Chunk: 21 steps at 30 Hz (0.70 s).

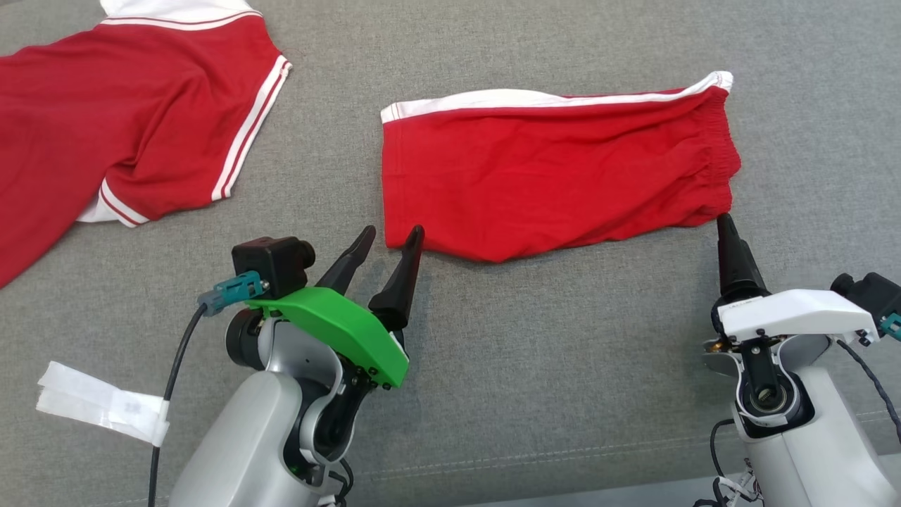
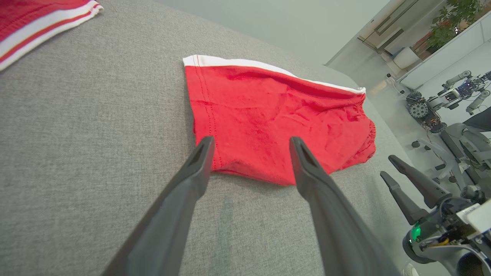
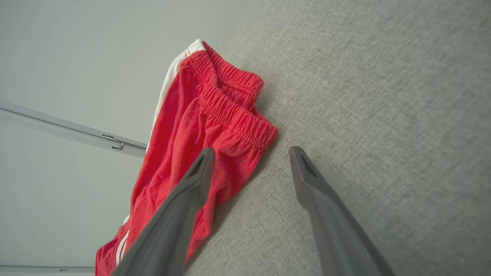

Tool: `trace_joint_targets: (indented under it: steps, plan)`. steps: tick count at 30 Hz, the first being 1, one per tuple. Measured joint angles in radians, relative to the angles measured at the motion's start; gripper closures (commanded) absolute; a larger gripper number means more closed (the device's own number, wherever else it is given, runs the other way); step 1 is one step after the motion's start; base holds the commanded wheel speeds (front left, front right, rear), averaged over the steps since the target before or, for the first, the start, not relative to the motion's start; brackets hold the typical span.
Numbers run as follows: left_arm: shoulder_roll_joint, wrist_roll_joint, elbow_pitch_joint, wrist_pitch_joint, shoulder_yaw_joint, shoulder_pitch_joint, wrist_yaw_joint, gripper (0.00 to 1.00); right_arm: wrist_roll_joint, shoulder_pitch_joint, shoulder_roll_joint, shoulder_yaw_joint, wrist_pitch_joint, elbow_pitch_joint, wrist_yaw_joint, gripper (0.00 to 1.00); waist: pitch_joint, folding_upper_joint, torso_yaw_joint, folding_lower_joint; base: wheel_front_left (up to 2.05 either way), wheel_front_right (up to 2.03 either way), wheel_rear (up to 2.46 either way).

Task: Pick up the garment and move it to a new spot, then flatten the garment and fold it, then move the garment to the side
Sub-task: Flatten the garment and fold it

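The shorts (image 1: 556, 176) lie just beyond the left gripper (image 1: 392, 234), near their hem corner, and the right gripper (image 3: 249, 152), by their waistband (both spread apart, empty).

The garment (image 1: 556, 176), a pair of shorts, is coloured solid red. A white band is carried along its far side seam, and the gathered waistband is red. The shirt (image 1: 105, 127) at the far left corner of the cloth surface (image 1: 493, 366) is also red; its sleeve cuffs are trimmed in white, with a thin red line set within the white. The cloth surface is finished in a uniform mid-grey weave with a fine fleck. The left gripper (image 1: 394, 230) and the right gripper (image 3: 251, 150) are fitted with dark grey to black fingers. The left wrist cover (image 1: 338, 327) is bright green; the right wrist cover (image 1: 795, 310) is white. The connector (image 1: 236, 289) is teal, the camera housing (image 1: 274, 260) black, the tape (image 1: 98, 408) on the cable white.
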Motion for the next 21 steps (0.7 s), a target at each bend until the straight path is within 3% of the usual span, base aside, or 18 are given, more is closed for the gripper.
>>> trace_joint_targets:
  steps: [10, 21]
  plan:
    - [0.0, 0.01, -0.02, 0.0, -0.012, 0.0, 0.006, 0.0, 0.035, -0.037, 0.0, 0.035, 0.003, 0.038, 0.009, 0.0, 0.028, 0.0, 0.021, 0.0, 0.0, 0.0, 0.0]
    - [0.001, 0.04, -0.046, 0.0, -0.03, -0.001, 0.01, 0.0, 0.087, -0.09, -0.008, 0.0, -0.012, 0.075, 0.01, 0.0, 0.04, -0.0001, 0.062, 0.0, 0.0, 0.0, 0.0]
